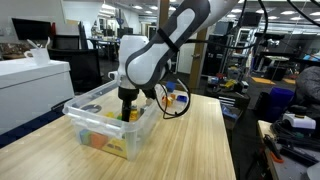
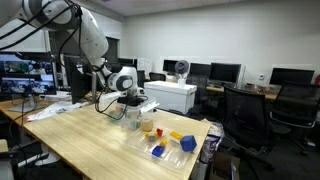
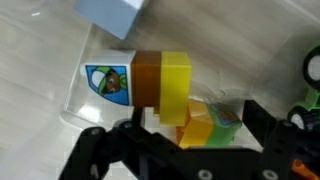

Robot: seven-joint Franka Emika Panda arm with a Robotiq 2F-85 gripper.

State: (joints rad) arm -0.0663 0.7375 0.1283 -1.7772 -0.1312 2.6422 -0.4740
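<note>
The claw (image 3: pixel 172 137) is seen released, jaws spread wide, lowered inside the clear plastic bin (image 1: pixel 88 102) set on the light wooden bench (image 1: pixel 195 140). Between the jaws, a yellow rectangular block (image 3: pixel 176 85) is found touching a brown rectangular block (image 3: pixel 147 78). A small orange block (image 3: pixel 196 128) is pressed against its near end.

Stacked blocks (image 3: pixel 165 85) and bin (image 1: pixel 85 98) walls crowd the hand (image 1: pixel 127 110)

Light wood tabletop (image 1: pixel 200 140), black office chairs (image 2: pixel 245 110) off to the right, row of dark monitors (image 2: pixel 225 72) along the far side, white cabinet (image 2: pixel 172 95) behind.
</note>
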